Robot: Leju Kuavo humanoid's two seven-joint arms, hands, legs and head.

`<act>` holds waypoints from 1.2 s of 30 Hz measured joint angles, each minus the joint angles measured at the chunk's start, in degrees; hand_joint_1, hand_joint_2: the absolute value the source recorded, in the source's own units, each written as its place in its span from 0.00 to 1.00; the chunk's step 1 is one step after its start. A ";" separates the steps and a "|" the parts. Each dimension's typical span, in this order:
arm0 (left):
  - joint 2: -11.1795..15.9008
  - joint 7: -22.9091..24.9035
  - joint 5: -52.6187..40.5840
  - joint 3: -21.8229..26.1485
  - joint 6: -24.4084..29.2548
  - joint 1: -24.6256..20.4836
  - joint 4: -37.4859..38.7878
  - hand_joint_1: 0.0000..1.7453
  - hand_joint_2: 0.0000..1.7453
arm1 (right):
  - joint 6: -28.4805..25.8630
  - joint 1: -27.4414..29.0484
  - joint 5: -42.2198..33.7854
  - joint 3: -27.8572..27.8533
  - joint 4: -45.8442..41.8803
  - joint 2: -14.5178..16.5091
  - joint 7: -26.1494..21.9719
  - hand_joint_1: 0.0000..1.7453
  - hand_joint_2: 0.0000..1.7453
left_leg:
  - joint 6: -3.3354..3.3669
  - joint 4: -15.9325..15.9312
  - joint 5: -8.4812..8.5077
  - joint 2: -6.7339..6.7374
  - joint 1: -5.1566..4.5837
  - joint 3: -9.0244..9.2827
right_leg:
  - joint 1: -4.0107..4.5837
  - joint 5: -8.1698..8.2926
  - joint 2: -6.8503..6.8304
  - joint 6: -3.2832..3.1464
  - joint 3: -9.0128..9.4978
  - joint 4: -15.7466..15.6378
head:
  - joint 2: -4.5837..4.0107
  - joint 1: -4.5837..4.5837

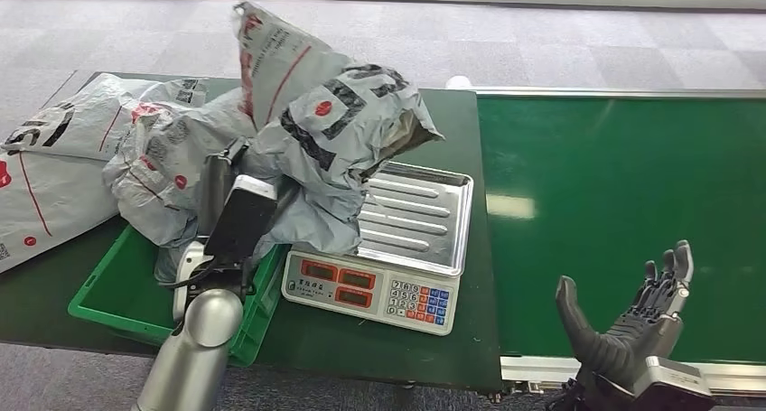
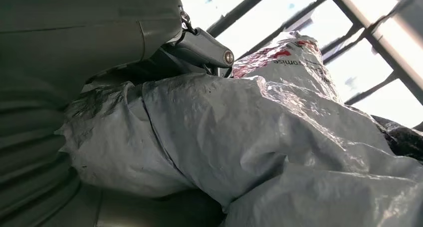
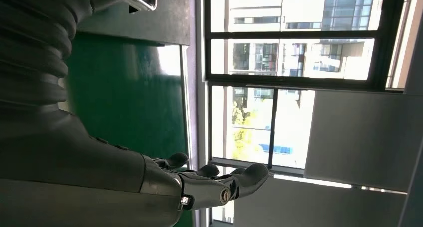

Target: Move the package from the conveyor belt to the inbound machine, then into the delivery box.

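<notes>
The grey courier package is held up over the left part of the scale's steel pan, its crumpled bulk hanging partly over the pan and partly past the pan's left edge, toward the green crate. Its long axis runs steeply, from a lower end near the pan's near-left corner up to a pinched tip at the far left. The left hand is reached up under and behind the package from the near left; in the left wrist view the grey film is pressed right against the hand, so the package is judged to be gripped there, though the fingers themselves are hidden by the bag. The inbound machine, taken to be the electronic scale with its red displays and keypad, lies directly beneath and slightly right of the package. The green crate, taken as the delivery box, lies just left of the scale, touching or nearly touching it, with another grey bag heaped at its far side and more bags lying further left. The coming move is therefore judged to be a short carry leftward and down, best served by the left arm, which is much the nearer. The right hand is held well apart at the near right, over the near edge of the green conveyor belt, palm up, fingers spread, nothing in it.
</notes>
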 joint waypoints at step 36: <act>13.72 10.68 -2.65 15.32 -21.44 16.70 -16.97 1.00 1.00 | 1.50 6.76 0.66 -2.02 -3.76 0.49 2.07 0.00 1.00 | 0.00 0.00 -0.12 0.06 0.01 0.04 | -0.02 -0.13 0.02 -0.02 0.02 -0.02 | 0.00 -0.02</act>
